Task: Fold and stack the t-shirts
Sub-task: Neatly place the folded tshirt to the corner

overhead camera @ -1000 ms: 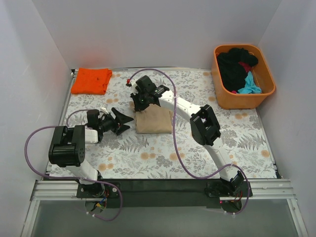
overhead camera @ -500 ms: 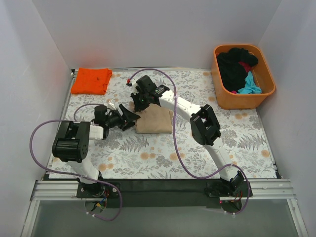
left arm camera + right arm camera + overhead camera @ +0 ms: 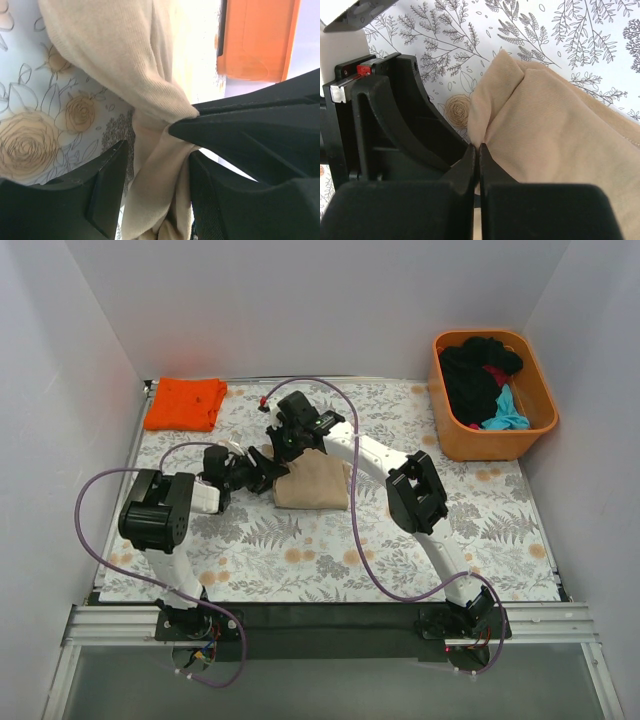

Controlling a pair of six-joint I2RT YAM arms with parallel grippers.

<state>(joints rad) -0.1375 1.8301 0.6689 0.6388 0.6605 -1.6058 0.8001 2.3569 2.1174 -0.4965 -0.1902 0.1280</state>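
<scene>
Compared with one second ago, the left gripper (image 3: 264, 470) has moved right over the table cover (image 3: 300, 550), which is white with printed grey ferns and tan roses, and it now reaches the left edge of the tan t-shirt (image 3: 315, 483). Its black fingers (image 3: 107, 187) stand apart, and a bunched fold of the fine ribbed knit lies between them. The tan t-shirt is a soft folded rectangle in the middle of the table and has not shifted. At its far left corner the right gripper (image 3: 283, 447) stays where it was, with its jaws pressed together on a thin edge of the cloth. At the far left lies a folded orange t-shirt (image 3: 185, 403). At the far right, a rigid orange plastic tub (image 3: 455, 415) holds crumpled black, teal and red clothes (image 3: 480, 375).
</scene>
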